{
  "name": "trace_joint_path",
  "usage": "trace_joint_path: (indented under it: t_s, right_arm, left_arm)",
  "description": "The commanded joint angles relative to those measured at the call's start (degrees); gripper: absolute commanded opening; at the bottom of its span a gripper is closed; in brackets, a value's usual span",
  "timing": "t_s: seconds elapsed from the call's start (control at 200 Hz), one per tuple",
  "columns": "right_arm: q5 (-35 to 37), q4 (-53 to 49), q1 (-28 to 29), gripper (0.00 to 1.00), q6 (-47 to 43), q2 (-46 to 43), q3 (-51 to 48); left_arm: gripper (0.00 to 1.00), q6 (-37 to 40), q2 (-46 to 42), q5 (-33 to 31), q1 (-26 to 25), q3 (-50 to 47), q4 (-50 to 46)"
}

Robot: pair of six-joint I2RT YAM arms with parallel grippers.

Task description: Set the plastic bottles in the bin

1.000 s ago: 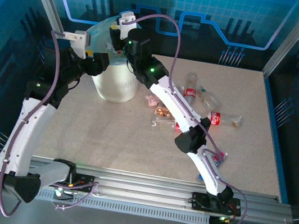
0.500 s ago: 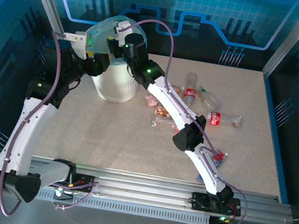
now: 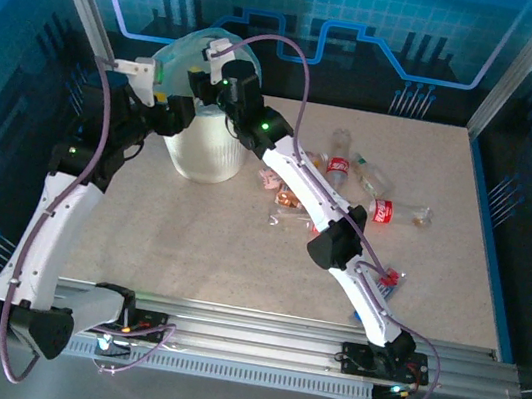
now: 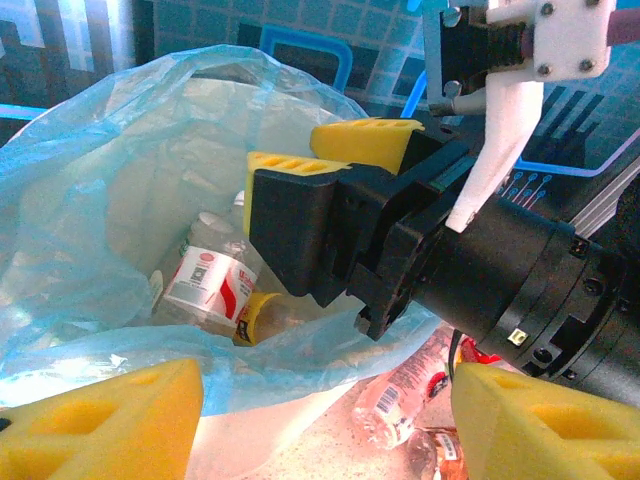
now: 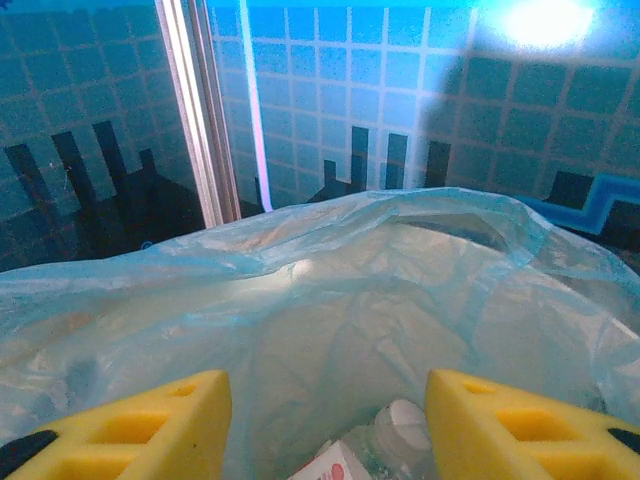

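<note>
**Right pincer open above the lined bin**

The white ribbed round bin (image 3: pixel 204 154), lined with a translucent light-blue plastic bag (image 4: pixel 90 190), stands at the far left of the beige speckled tabletop (image 3: pixel 219 243). The right pincer (image 5: pixel 325 420) hangs over its mouth, yellow pads apart and empty. Inside the bag below lies a clear plastic bottle with a red-and-white label (image 4: pixel 205 285), with a yellow cap (image 4: pixel 255 320) just beside it. The left pincer (image 4: pixel 320 430) sits at the bin's near rim, pads wide apart, gripping nothing. More clear plastic bottles with red labels (image 3: pixel 384 210) lie scattered right of centre on the tabletop. Blue gridded wall panels (image 3: pixel 426 22) and aluminium posts (image 3: pixel 521 68) enclose the cell.
</note>
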Motion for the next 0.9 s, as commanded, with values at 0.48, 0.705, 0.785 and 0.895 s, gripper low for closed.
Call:
trace_joint_path:
  t_s: [0.48,0.705,0.785,0.895]
  right_arm:
    - [-1.3,-14.04,-2.25,0.61,6.94,-21.11,-0.82]
    - [-0.02,-29.67,-3.34,0.65,8.49,-32.55,-9.44]
    - [-0.89,-34.87,-4.62,0.65,11.1,-37.73,-16.39]
    - [-2.75,-36.76,-6.76,0.66,13.53,-47.15,-31.87]
  left_arm:
    - [0.68,0.45,-1.31,0.13,0.13,4.93,-2.17]
    - [0.67,9.9,-0.72,-9.08,-13.1,9.69,-7.56]
    - [0.67,14.16,1.24,-13.59,-20.0,11.66,-9.94]
    - [0.67,16.49,4.29,-16.17,-26.31,13.16,-11.73]
